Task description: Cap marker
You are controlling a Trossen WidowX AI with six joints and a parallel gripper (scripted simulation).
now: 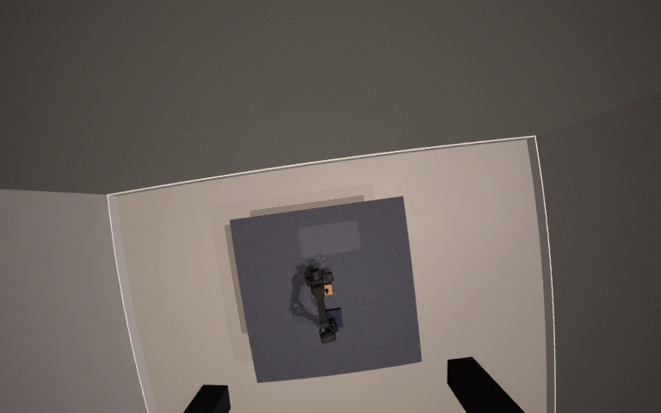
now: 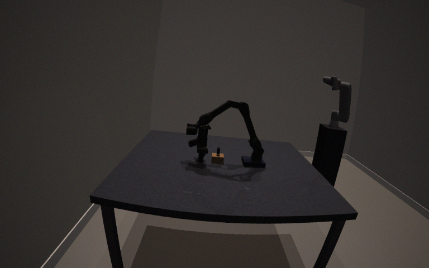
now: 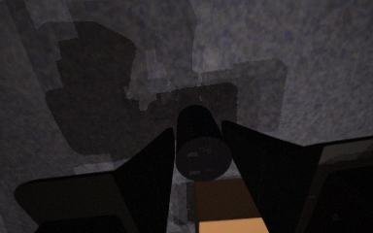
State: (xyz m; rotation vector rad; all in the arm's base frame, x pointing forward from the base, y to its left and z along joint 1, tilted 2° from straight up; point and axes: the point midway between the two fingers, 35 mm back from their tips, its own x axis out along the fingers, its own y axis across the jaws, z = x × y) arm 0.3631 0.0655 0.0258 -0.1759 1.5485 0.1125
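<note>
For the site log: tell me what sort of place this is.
Probably a robot test cell: bare walls, a single dark table carrying one arm, a holder block with a marker, and a second arm on a pedestal beside the table. No furniture or clutter suggests a home or shop.
</note>
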